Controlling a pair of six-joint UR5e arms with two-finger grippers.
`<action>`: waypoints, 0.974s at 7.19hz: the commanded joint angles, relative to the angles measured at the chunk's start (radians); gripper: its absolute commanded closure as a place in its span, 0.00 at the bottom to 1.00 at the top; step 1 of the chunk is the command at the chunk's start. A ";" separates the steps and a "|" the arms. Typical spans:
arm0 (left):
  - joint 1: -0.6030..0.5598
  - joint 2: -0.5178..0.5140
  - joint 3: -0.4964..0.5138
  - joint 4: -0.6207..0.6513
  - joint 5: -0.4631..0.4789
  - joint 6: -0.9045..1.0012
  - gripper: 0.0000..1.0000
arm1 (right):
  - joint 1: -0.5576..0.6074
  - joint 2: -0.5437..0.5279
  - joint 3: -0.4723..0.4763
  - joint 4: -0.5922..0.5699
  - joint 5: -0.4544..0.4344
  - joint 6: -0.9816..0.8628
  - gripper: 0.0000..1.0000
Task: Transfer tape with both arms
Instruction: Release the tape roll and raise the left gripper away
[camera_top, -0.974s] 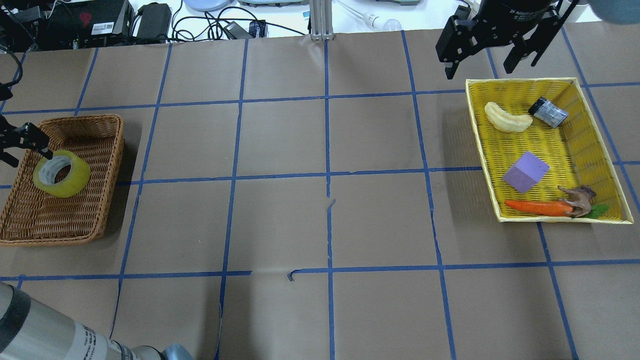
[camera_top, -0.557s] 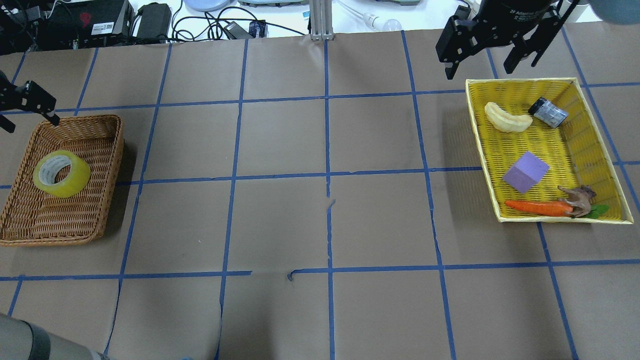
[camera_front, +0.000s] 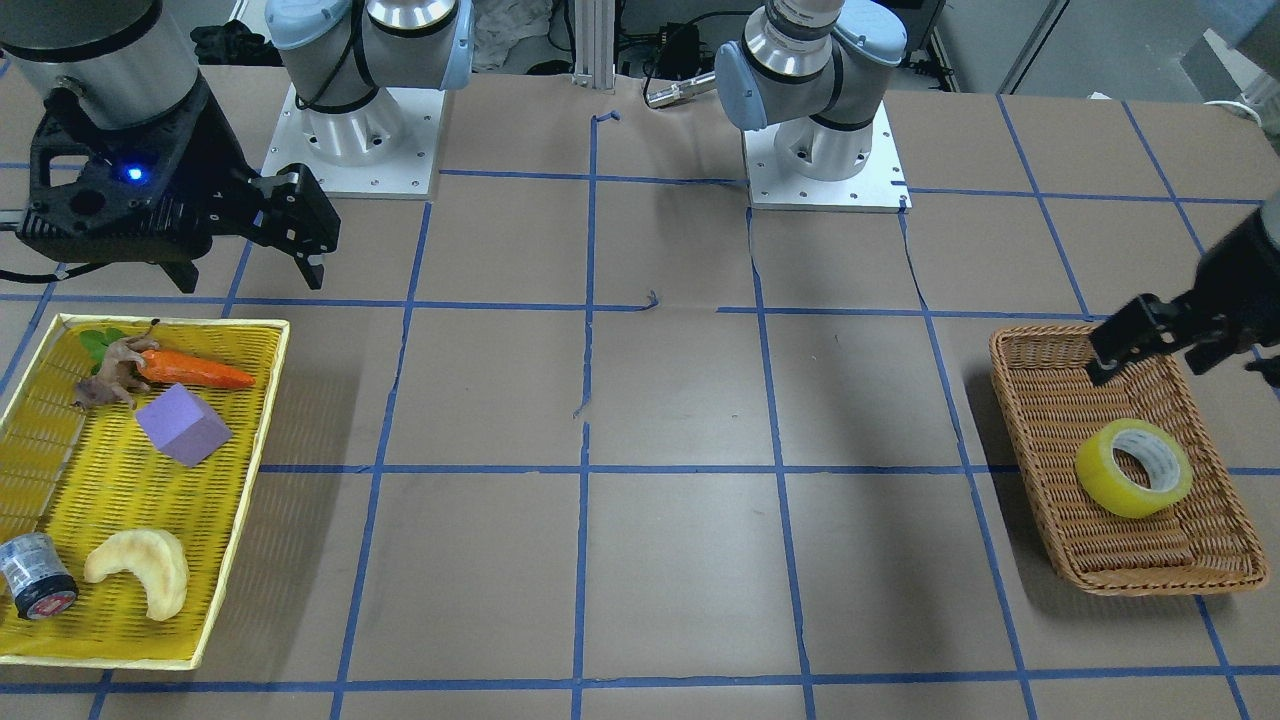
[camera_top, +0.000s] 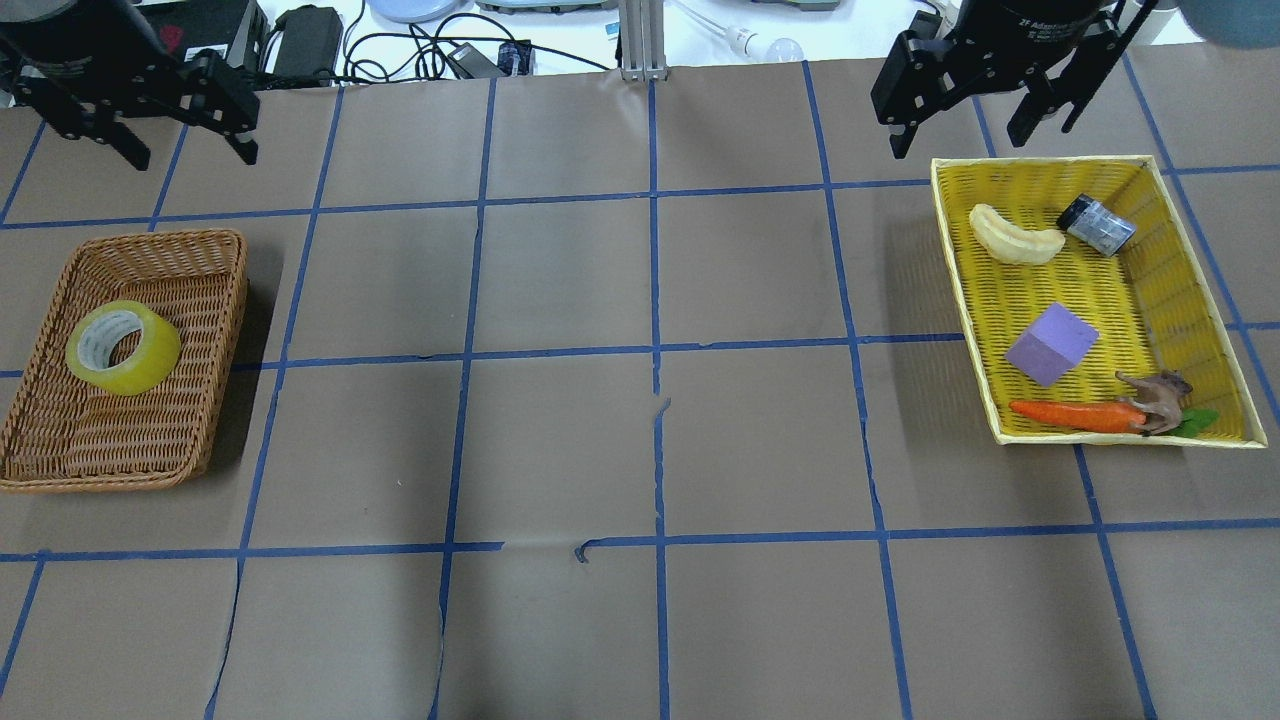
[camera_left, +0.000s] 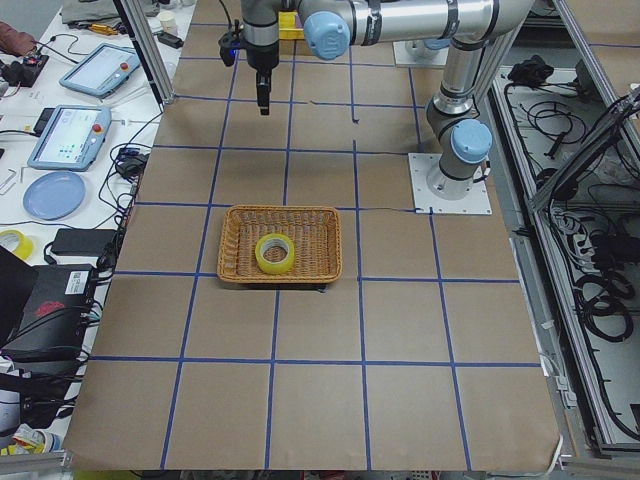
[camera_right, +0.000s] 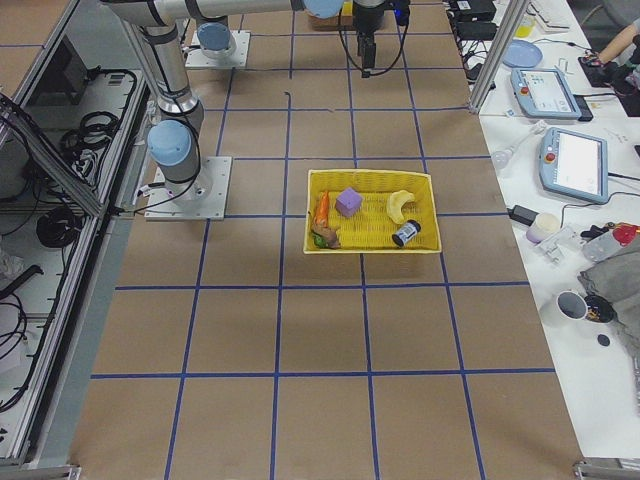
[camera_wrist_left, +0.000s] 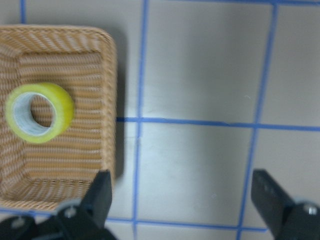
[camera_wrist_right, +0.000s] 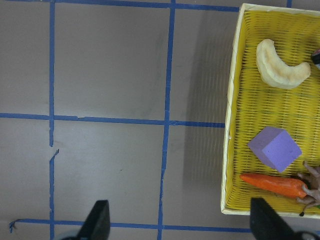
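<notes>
The tape (camera_top: 123, 347), a yellowish roll with a pale core, lies in the brown wicker basket (camera_top: 160, 238) at the table's left. It also shows in the front view (camera_front: 1133, 467), the exterior left view (camera_left: 274, 252) and the left wrist view (camera_wrist_left: 40, 112). My left gripper (camera_top: 188, 152) is open and empty, raised well above the table beyond the basket, apart from the tape. In the left wrist view the gripper (camera_wrist_left: 185, 210) has its jaws wide apart with nothing between them. My right gripper (camera_top: 965, 125) is open and empty, high beside the yellow tray; it also shows in the right wrist view (camera_wrist_right: 180, 225).
The yellow tray (camera_top: 960, 300) at the right holds a pale banana piece (camera_top: 1015, 237), a purple cube (camera_top: 1050, 343), a carrot (camera_top: 1075, 414), a toy animal (camera_top: 1158, 396) and a small dark cylinder (camera_top: 1096, 224). Cables and devices lie along the far edge.
My left gripper has lifted away from the basket's left edge and moved toward the far side. The tape stays in the basket. The right arm has not moved.
</notes>
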 joint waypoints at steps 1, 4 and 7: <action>-0.120 0.040 -0.006 -0.048 -0.007 -0.073 0.00 | 0.000 0.001 0.001 0.000 0.001 -0.001 0.00; -0.157 0.048 -0.046 -0.077 -0.016 -0.079 0.00 | 0.002 0.000 0.001 0.000 0.000 -0.001 0.00; -0.157 0.050 -0.051 -0.077 -0.010 -0.081 0.00 | 0.002 0.001 0.001 0.000 0.000 0.000 0.00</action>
